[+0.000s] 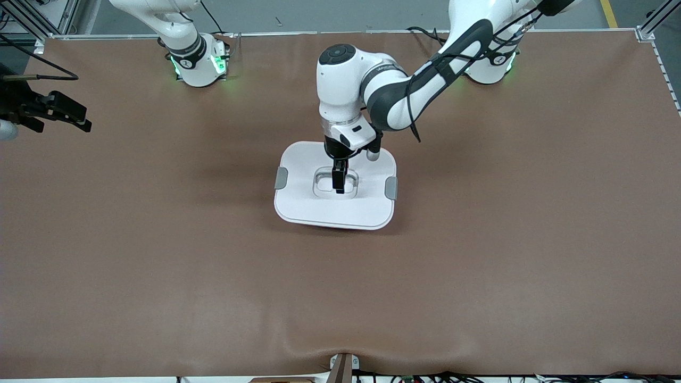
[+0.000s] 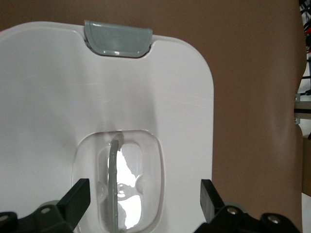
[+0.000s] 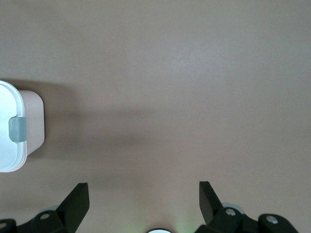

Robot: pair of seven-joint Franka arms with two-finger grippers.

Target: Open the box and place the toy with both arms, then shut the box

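The box stands closed in the middle of the table, its white lid on, with a grey clip at each end. My left gripper is open, straight over the lid's recessed clear handle. The handle's bar lies below the fingers; they do not touch it. In the left wrist view the gripper looks down on the lid and one clip. My right gripper waits open and empty over the table's right-arm end. The toy is not in view.
The right wrist view shows my right gripper over bare brown table, with the box's pink tub wall and one clip at the edge. Both arm bases stand along the table edge farthest from the front camera.
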